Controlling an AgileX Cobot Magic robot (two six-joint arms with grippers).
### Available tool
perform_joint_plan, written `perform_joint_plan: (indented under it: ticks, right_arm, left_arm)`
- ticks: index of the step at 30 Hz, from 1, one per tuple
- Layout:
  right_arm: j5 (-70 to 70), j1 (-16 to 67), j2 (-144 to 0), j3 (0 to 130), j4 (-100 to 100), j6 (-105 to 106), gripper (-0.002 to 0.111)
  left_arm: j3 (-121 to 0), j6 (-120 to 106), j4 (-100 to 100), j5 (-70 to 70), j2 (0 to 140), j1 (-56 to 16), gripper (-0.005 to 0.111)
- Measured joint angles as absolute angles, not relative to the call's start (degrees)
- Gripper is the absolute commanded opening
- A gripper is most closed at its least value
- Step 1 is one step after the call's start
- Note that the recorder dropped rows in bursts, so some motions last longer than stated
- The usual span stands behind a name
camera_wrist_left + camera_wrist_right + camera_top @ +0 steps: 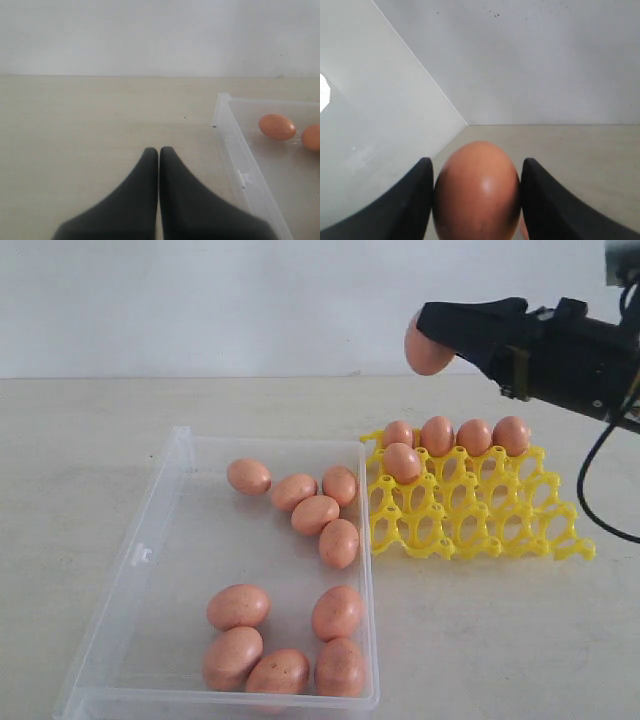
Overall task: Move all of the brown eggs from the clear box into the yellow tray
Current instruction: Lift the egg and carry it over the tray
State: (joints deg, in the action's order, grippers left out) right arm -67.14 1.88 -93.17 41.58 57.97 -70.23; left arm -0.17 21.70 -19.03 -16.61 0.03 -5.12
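Observation:
The clear box [160, 500] lies at the left with several brown eggs [316, 514] in two clusters inside. To its right the yellow tray [480, 530] holds several eggs, most along its back row and one in the second row [402, 461]. High above the tray's back left corner my right gripper [430, 335] is shut on a brown egg [476, 192], which fills the gap between its black fingers [417, 200]. My left gripper [159, 152] is shut and holds nothing, well above bare table beside the box's wall [235, 150]. It is not in the exterior view.
The beige table runs back to a pale wall. A latch tab [140, 555] sticks out of the box's left wall. A black cable [590, 490] hangs from the right arm beside the tray's right end.

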Motion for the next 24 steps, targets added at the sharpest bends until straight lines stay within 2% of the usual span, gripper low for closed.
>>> perform_joint_plan:
  ticks: [6,12,19,24]
  right_arm:
    - [-68.6,-4.0,-93.2,41.5,63.5,-76.5,0.000]
    - [-68.3,-4.1,-93.2,41.5,65.2,-67.6,0.000]
    - [-54.6,-4.1,-93.0,41.5,73.8,-63.0,0.000]
    - [-50.0,-4.1,-93.0,42.5,64.3,-50.4,0.000]
  left_arm:
    - [-0.2,21.7,-19.0,-16.6,0.0,-5.1,0.001]
    - [-0.2,21.7,-19.0,-16.6,0.0,-5.1,0.001]
    - [-0.2,21.7,-19.0,-16.6,0.0,-5.1,0.001]
    - [-0.2,21.7,-19.0,-16.6,0.0,-5.1,0.001]
